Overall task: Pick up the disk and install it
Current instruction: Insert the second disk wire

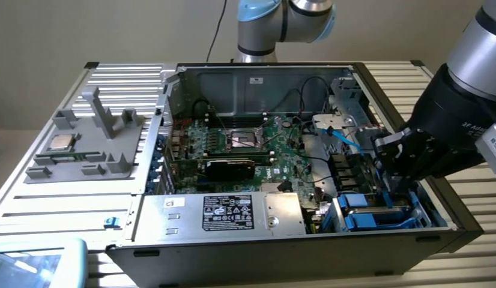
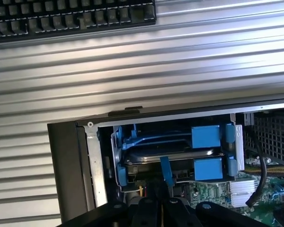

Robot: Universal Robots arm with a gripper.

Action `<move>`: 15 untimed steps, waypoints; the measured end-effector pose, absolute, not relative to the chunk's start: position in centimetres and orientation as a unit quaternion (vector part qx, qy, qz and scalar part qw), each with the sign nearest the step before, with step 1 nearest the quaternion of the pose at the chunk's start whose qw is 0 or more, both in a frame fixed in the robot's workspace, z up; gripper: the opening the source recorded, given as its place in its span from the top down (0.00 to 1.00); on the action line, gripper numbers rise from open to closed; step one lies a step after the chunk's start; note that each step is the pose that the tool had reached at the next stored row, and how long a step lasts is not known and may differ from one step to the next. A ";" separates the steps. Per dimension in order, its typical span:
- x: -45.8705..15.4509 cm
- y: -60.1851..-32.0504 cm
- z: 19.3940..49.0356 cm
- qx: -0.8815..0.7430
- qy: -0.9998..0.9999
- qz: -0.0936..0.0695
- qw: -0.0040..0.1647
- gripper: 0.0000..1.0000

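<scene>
Gripper [image 1: 396, 180] stood closed, low over the drive bay at the computer case's [image 1: 256, 255] corner. Disk [image 2: 168, 153] sat in its blue bracket [image 2: 206, 137] inside that bay. Pressing squarely and evenly would likely seat it without jamming against nearby cables [image 1: 344, 141].

The disk [image 1: 375, 211] sat in the drive bay [image 1: 356, 223] at the case [image 1: 272, 255]'s corner on the exterior view's right, beside the power supply [image 1: 224, 213]. The gripper [image 1: 402, 180] hung right above it, seemingly touching. The motherboard [image 1: 240, 141] lay behind.
</scene>
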State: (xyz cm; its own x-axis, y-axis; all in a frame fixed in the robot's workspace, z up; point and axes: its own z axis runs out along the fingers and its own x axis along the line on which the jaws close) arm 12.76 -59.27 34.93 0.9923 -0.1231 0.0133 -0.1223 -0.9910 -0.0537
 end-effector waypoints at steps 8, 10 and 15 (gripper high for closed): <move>12.8 -59.3 33.9 -0.998 0.061 -0.009 0.026 0.89; 12.8 -59.3 33.8 -0.998 0.062 -0.009 0.026 0.89; 12.8 -59.1 35.0 -0.998 0.061 -0.009 0.025 0.89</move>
